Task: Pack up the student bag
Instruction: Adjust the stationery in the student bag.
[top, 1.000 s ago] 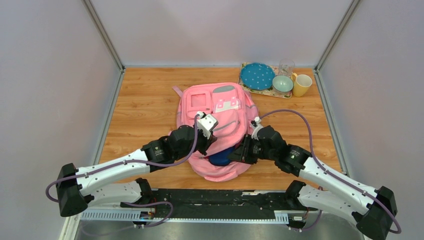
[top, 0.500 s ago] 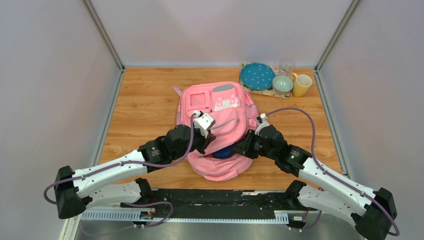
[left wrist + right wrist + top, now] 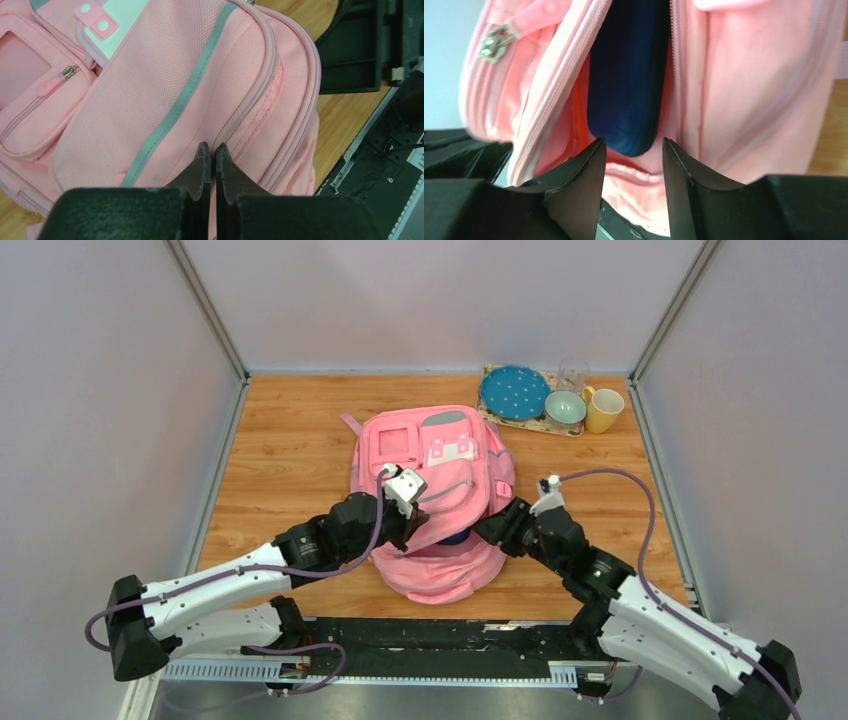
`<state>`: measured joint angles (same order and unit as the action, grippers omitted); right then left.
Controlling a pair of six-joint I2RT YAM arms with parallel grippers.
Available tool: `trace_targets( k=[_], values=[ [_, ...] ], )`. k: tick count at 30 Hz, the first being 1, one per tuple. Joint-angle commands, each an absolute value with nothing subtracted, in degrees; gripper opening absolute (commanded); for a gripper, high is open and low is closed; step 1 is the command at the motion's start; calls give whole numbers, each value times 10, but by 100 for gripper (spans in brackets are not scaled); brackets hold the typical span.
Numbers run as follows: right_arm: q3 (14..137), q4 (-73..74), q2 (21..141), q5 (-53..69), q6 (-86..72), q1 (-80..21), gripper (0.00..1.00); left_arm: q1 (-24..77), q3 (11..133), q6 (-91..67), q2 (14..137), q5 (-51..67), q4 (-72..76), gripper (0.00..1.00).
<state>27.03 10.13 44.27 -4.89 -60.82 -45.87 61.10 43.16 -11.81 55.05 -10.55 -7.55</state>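
Observation:
The student bag (image 3: 440, 455), a pink backpack with a grey strip, lies mid-table with its open top towards the arms. My left gripper (image 3: 408, 530) is shut on the bag's upper fabric beside the zip seam (image 3: 210, 150) and holds the opening's top side up. My right gripper (image 3: 487, 530) is open and empty at the bag's right side, just outside the opening. In the right wrist view a navy blue zip case (image 3: 626, 75) sits inside the bag (image 3: 734, 75), just past my open gripper (image 3: 633, 145). From above only a sliver of the case (image 3: 456, 537) shows.
A tray at the back right holds a blue dotted plate (image 3: 514, 392), a green bowl (image 3: 565, 407) and a clear glass (image 3: 573, 373); a yellow mug (image 3: 603, 410) stands beside it. Grey walls enclose the table. The black base rail (image 3: 430, 635) runs along the near edge.
My right gripper pushed the navy case deeper into the bag, let it go and drew back to the right. My left gripper kept its hold on the bag.

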Motion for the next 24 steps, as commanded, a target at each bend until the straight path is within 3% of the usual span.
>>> trace_targets(
  k=[1, 6, 9, 10, 11, 16, 24],
  values=[
    [237, 150, 330, -97, -606, -462, 48, 614, 440, -148, 533, -103, -26, 0],
    [222, 156, 258, -38, -589, -464, 45, 614, 436, -155, 536, -98, -20, 0],
    [225, 137, 279, -11, -586, -473, 34, 614, 439, -156, 539, -97, -18, 0],
    [227, 133, 287, -9, -589, -475, 24, 614, 440, -156, 540, -96, -18, 0],
    [229, 131, 299, -9, -591, -484, 19, 614, 441, -156, 541, -95, -18, 0],
    [242, 99, 365, -27, -599, -520, 6, 615, 445, -156, 543, -98, -21, 0],
    [259, 59, 463, -92, -625, -548, 0, 614, 446, -164, 545, -92, -21, 0]
  ],
)
